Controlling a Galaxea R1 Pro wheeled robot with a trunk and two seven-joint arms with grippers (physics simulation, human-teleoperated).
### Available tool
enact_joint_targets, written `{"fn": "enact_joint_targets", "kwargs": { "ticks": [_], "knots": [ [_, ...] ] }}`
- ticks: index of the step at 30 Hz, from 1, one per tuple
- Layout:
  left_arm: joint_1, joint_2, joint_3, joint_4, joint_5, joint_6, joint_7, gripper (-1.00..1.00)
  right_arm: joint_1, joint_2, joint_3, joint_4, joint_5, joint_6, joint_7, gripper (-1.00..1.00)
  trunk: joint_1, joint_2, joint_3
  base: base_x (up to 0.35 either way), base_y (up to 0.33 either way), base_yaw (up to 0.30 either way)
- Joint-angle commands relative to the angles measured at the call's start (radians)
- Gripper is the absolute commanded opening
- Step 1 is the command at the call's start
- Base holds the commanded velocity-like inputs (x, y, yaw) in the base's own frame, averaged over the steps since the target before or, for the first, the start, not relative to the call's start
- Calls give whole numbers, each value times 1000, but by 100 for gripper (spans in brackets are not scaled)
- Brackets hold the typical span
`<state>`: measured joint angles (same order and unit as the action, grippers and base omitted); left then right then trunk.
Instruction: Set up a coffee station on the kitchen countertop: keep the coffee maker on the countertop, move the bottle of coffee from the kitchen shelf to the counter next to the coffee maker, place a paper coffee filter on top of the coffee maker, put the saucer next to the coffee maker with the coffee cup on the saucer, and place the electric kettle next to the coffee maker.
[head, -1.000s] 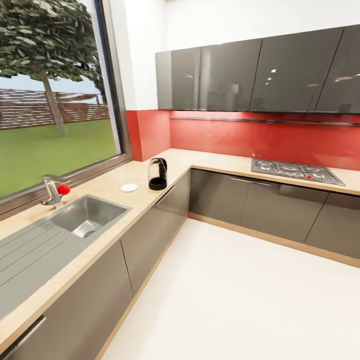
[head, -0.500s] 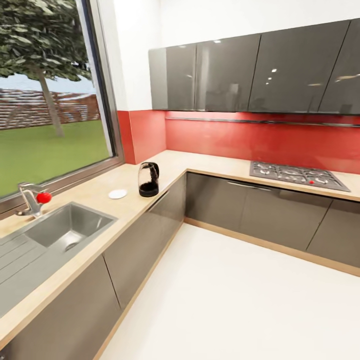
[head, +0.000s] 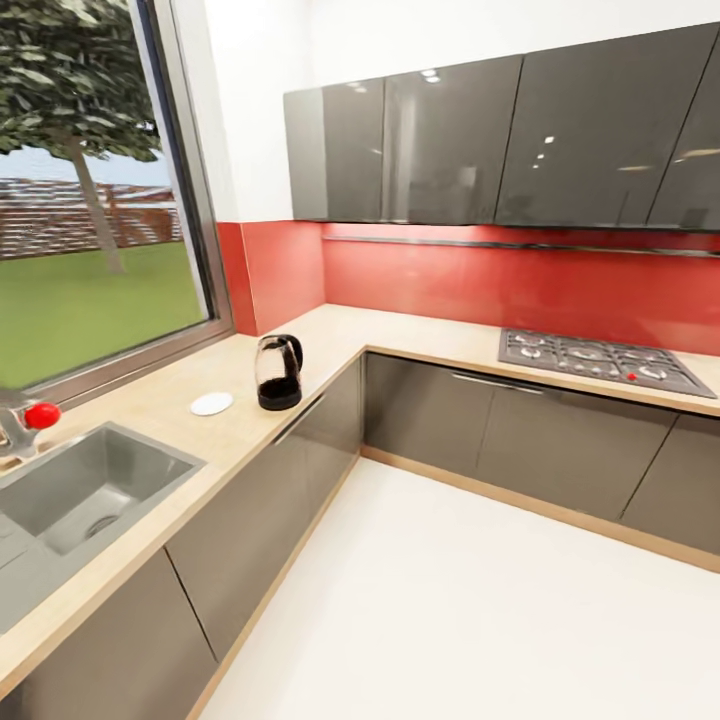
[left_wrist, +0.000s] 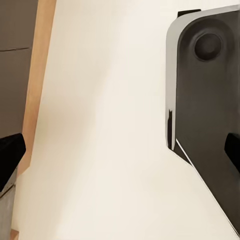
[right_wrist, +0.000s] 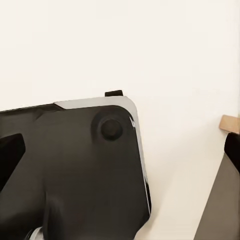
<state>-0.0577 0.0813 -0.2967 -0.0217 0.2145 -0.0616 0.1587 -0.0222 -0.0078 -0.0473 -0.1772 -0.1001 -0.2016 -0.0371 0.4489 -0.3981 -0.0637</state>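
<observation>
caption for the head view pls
Electric kettle and white saucer on an L-shaped countertop, between sink and hob.

The pale floor (left_wrist: 100, 125) lies below, the robot's dark base (left_wrist: 205, 110) beside it, cabinet fronts (left_wrist: 17, 65) opposite.

The head camera has swung rightward and drawn closer to the counter corner (the objects themselves have not moved), so the electric kettle (head: 278, 372), the saucer (head: 211, 404) and the sink (head: 70, 487) sit further left in view, and the faucet (head: 25, 425) is cut by the edge.
</observation>
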Motion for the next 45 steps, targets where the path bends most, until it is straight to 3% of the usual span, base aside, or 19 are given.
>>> {"fn": "enact_joint_targets", "kwargs": {
  "ticks": [1, 45],
  "knots": [
    [-1, 0, -9, 0, 10, -3, 2, 100, -1, 0, 0, 1, -10, -4, 2, 100, 1, -2, -2, 308, -139, 0],
    [-4, -18, -9, 0, 10, -5, 2, 100, -1, 0, 0, 1, -10, -5, 2, 100, 1, -2, -2, 305, -170, 0]
  ]
}}
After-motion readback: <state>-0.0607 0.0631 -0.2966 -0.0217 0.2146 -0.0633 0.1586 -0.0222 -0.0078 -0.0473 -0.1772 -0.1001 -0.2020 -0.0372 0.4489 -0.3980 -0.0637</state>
